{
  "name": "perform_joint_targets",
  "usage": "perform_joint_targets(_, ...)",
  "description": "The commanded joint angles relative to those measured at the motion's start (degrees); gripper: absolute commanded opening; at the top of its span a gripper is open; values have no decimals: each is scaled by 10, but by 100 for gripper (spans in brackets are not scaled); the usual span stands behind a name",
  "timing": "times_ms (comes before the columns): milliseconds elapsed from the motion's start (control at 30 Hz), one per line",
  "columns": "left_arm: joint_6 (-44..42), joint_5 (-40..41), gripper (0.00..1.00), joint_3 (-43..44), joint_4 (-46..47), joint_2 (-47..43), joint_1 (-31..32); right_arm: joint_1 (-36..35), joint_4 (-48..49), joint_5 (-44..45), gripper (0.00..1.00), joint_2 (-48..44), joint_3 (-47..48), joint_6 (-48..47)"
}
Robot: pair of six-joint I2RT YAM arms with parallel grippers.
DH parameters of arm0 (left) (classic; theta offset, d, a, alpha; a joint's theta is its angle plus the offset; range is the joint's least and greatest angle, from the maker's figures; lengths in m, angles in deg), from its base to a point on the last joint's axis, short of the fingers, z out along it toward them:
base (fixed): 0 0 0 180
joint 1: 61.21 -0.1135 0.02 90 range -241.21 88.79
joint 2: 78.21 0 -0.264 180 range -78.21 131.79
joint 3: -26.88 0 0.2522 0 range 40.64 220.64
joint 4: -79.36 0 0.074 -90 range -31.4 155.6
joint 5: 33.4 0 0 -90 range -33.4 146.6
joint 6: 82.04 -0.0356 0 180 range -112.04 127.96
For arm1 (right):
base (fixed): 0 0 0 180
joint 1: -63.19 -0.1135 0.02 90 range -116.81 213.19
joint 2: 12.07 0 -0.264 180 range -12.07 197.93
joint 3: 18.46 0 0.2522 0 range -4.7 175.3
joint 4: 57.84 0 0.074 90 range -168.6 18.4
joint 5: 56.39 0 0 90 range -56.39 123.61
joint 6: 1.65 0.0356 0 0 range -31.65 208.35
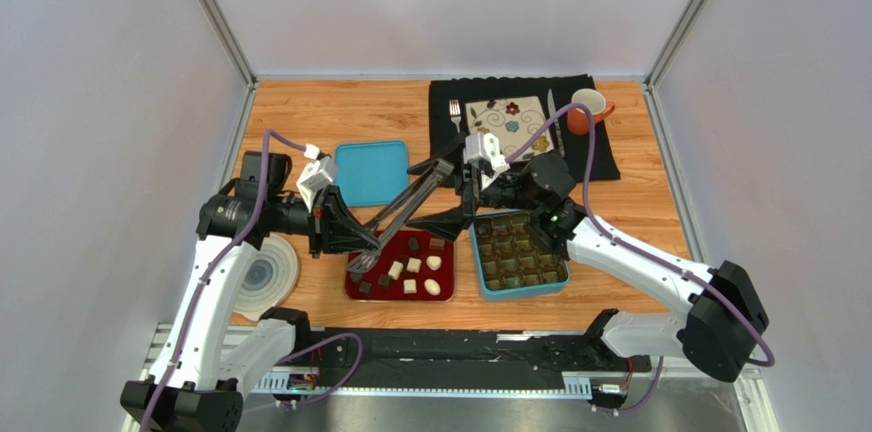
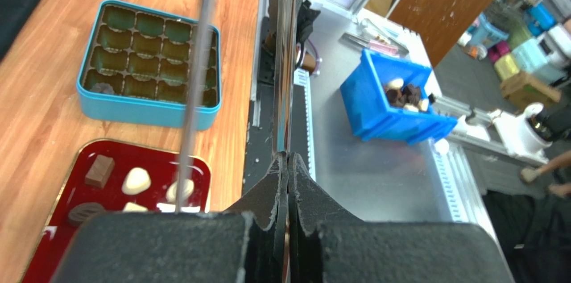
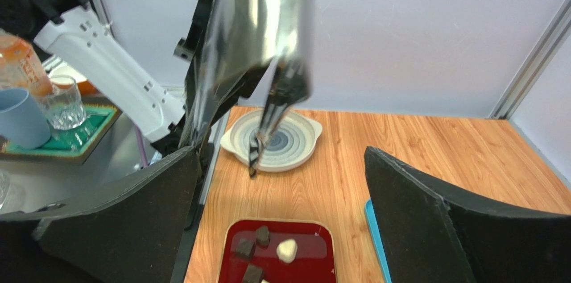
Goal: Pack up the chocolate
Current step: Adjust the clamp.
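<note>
Several chocolates, dark brown and cream, lie on a red tray; they also show in the left wrist view and the right wrist view. A teal box with brown compartments stands right of the tray. My left gripper is shut on one arm of metal tongs that slant over the tray. The tongs' other arm hangs free, ending above the tray. My right gripper stands wide open around the far end of the tongs, holding nothing.
A teal lid lies behind the tray. A grey-ringed plate sits at the left. A black mat at the back holds a patterned square plate, a fork and a cup. A blue bin stands off the table.
</note>
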Motion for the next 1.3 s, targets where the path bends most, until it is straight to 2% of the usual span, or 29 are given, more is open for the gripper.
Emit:
perform_joint_targets(0, 165, -94, 0, -41, 168, -32, 1, -15, 141, 23, 100, 34, 16, 73)
perform_joint_targets(67, 230, -99, 0, -58, 242, -46, 1, -28, 140, 27, 100, 45, 20, 67)
perform_joint_targets(300, 351, -111, 0, -106, 376, -56, 1, -41, 118, -11, 98, 59, 41, 79)
perform_joint_targets(333, 370, -113, 0, -112, 422, -57, 1, -41, 115, -18, 97, 59, 42, 80)
perform_joint_targets(433, 478, -124, 1, -137, 518, -63, 1, -40, 86, -32, 96, 59, 55, 75)
perform_joint_targets(533, 534, -135, 1, -157, 585, -66, 1, -40, 68, -40, 91, 65, 66, 72)
perform_joint_targets(767, 582, -153, 1, -160, 630, -79, 1, -40, 17, -56, 80, 86, 96, 64)
perform_joint_targets(1033, 620, -160, 1, -173, 674, -85, 1, -41, -155, -55, 71, 94, 170, 5)
perform_joint_targets(1267, 635, -163, 1, -178, 692, -88, 1, -41, -185, -55, 63, 97, 193, 20)
